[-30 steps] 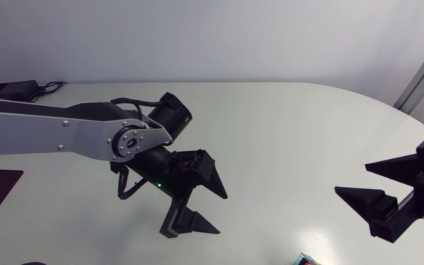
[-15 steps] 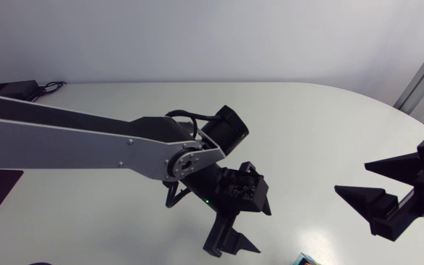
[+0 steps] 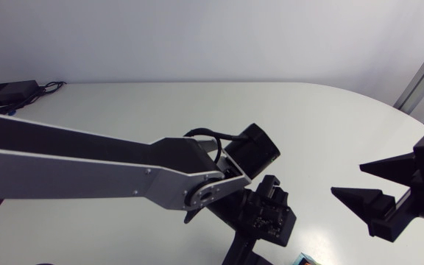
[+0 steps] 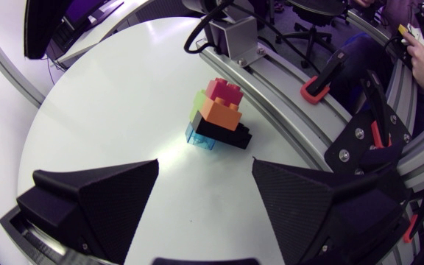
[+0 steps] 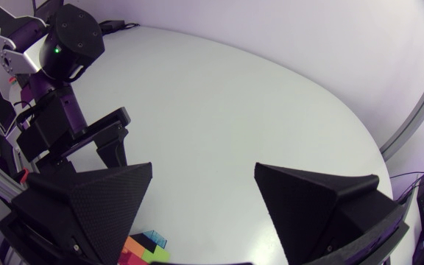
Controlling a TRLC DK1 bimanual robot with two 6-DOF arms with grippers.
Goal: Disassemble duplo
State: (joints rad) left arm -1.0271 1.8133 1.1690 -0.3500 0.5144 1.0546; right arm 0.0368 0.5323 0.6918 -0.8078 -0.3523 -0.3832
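Note:
The duplo stack stands on the white table ahead of my left gripper. It has a red brick on top, then orange and green, with black and clear blue below. My left gripper is open and apart from the stack, with nothing between its fingers. In the head view only a blue corner of the stack shows at the front edge, just right of my left arm's wrist. My right gripper hangs open and empty at the right. Under it the right wrist view catches the stack and the left gripper's fingers.
A black box with cables lies at the table's far left corner. The white table curves round at the right. The stack sits close to the table's front edge.
My left arm has swung to the right and toward the front edge, closing in on the duplo stack. The right arm has stayed put.

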